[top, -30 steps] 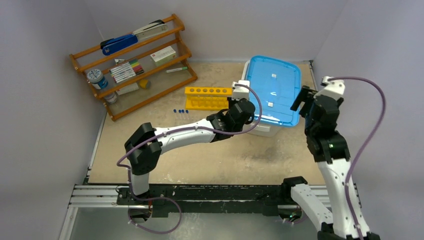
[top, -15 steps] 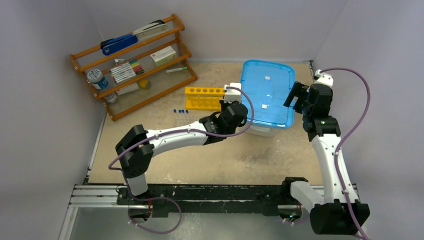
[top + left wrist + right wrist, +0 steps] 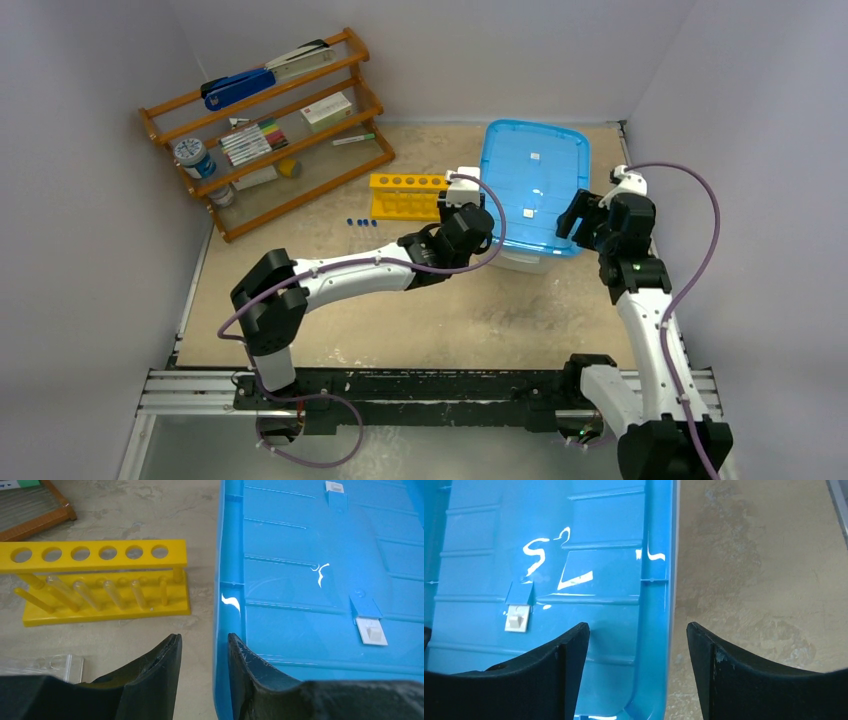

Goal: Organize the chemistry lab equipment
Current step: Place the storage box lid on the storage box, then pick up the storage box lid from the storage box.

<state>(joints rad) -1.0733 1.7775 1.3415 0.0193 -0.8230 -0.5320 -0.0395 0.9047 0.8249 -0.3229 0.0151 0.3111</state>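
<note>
Blue lid (image 3: 533, 185) sits lower than a second ago, down on its clear bin (image 3: 525, 262). Your left gripper (image 3: 204, 650) has spread, and the lid's left rim stands loose between its jaws. Your right gripper (image 3: 638, 635) straddles the right rim, wide apart and gripping nothing. Left of the lid are one clear tube tray (image 3: 40, 665) and, farther back, one yellow six-hole rack (image 3: 100, 615).

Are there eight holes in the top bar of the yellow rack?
No, the yellow rack shows six holes in its top bar.
</note>
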